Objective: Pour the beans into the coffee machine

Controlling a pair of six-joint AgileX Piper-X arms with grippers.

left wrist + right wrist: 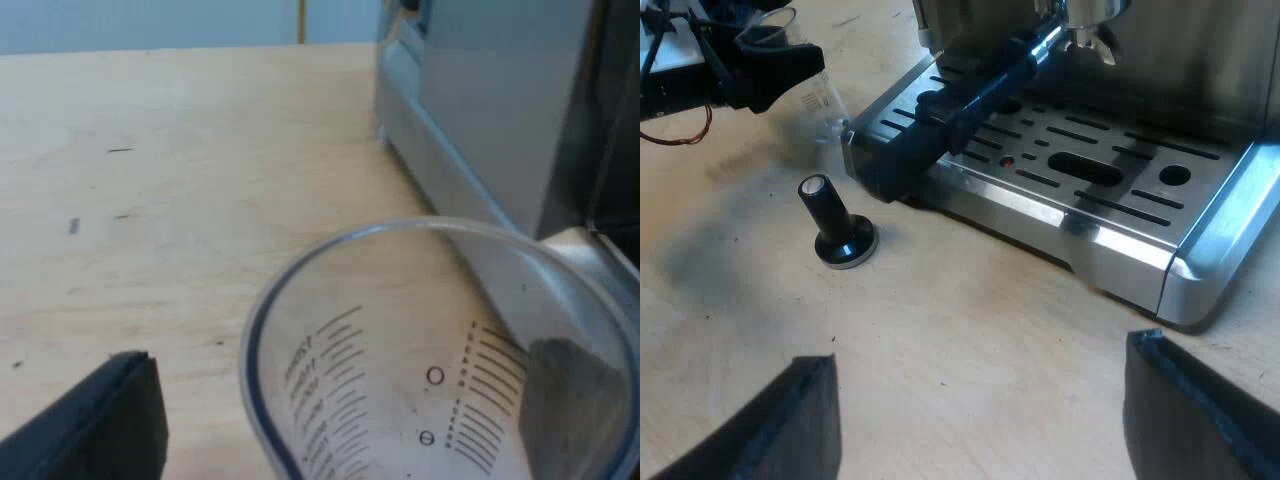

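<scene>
One measuring glass (440, 350) right beside the one espresso machine (480, 100), left gripper (350, 385) spread around it, one finger (100, 425) off its wall. The right gripper (980, 385) hangs wide open over free table (940, 320), one tamper (840, 235) nearby.

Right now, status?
Left gripper open around measuring glass, beside machine. Right gripper open, at machine's front. Glass looks empty. Tamper stands near drip tray.
</scene>
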